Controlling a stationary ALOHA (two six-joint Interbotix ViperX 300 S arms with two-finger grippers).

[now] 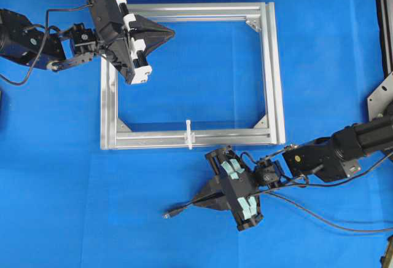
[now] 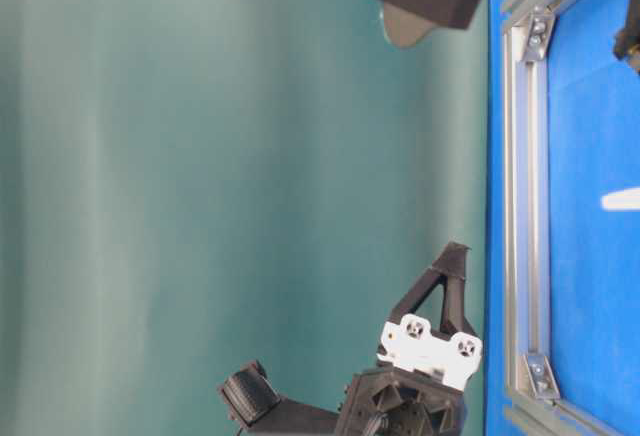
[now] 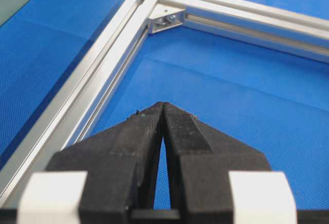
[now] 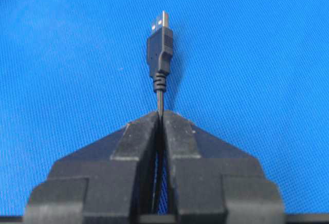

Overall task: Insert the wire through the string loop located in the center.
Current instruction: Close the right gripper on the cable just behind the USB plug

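Blue cloth (image 1: 319,47) covers the table, and on it lies 1 silver frame (image 1: 273,71) made of 4 aluminium bars, with 4 small corner brackets inside its corners. 1 loop (image 1: 189,134), thin and white, sits on the frame's near bar about midway along it, its short tail pointing into the frame.

2 grippers are in view. The left gripper (image 1: 171,32) hangs over the frame's far-left corner, pointing roughly along the far bar toward the far-right corner; in the left wrist view its 2 black fingers (image 3: 139,131) meet at the tips and nothing lies between them. The right gripper (image 1: 198,201) is outside the frame, near the cloth below the near bar and slightly right of the loop, pointing to the overhead view's left. Its 2 fingers (image 4: 136,139) are pressed together on the wire (image 1: 184,207), pinching the thin black cable a short way behind the plug.

1 plug (image 4: 160,49), dark with a metallic tip, sticks out straight ahead of the fingertips; in the overhead view it ends above bare cloth, below and a little left of the loop, well apart from it. The rest of the wire runs back under the right arm and curves off toward the right edge of the overhead view.

In the table-level view the loop shows only as a white sliver (image 2: 620,199) at the right edge.
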